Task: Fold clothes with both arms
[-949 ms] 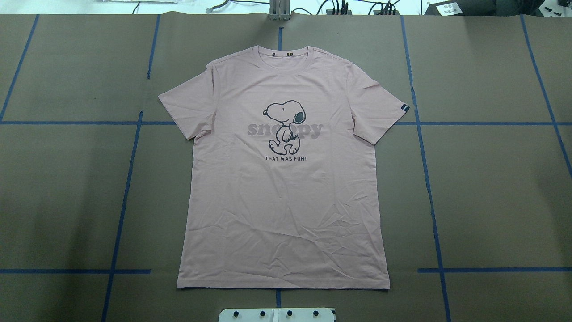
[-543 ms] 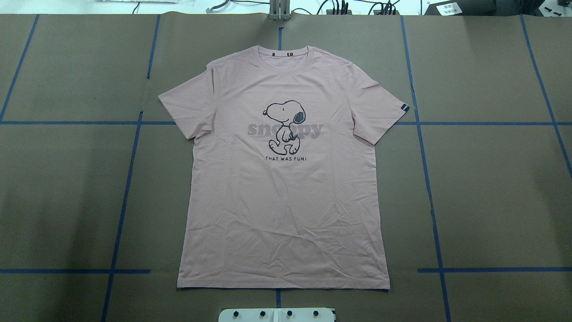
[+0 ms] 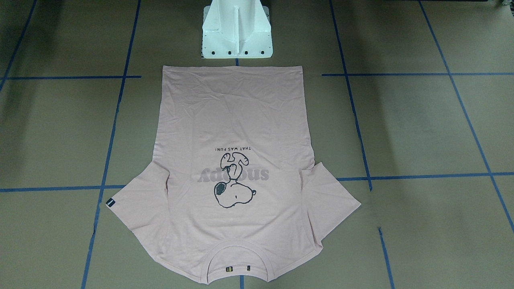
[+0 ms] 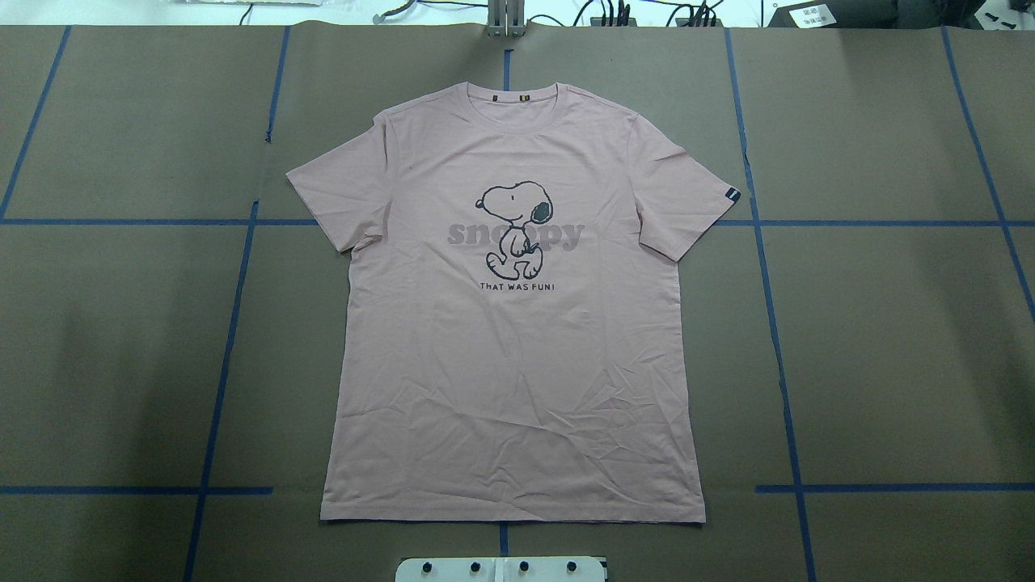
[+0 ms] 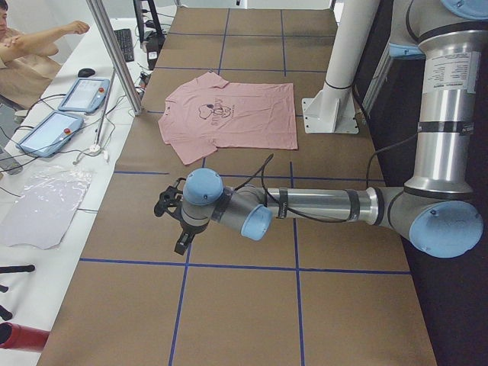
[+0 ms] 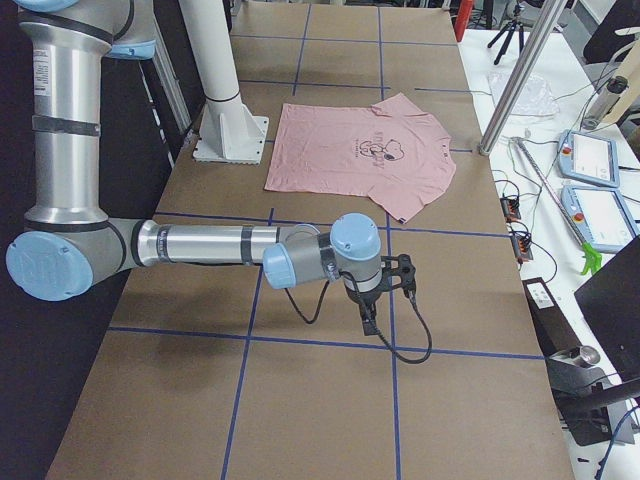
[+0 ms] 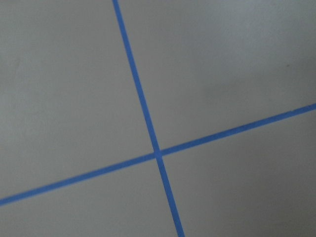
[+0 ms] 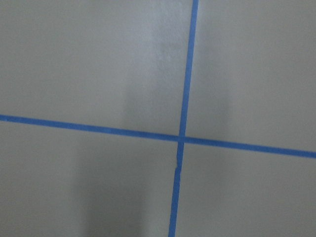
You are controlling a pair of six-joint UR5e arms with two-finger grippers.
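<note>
The pale pink T-shirt (image 4: 517,364) lies flat and spread on the brown table, Snoopy print up, collar at the far side, hem toward the robot base. It also shows in the front view (image 3: 237,116) and both side views (image 5: 244,122) (image 6: 340,160). Neither arm appears in the overhead or front view. The left gripper (image 5: 172,223) hovers over bare table well to the shirt's left. The right gripper (image 6: 386,298) hovers over bare table well to its right. I cannot tell whether either is open or shut. Both wrist views show only table and crossing blue tape.
The white pedestal (image 3: 237,36) stands just behind the shirt's hem. Blue tape lines (image 4: 234,323) grid the table. An operator (image 5: 27,49), tablets (image 5: 80,93) and a metal post (image 5: 114,57) are at the far table edge.
</note>
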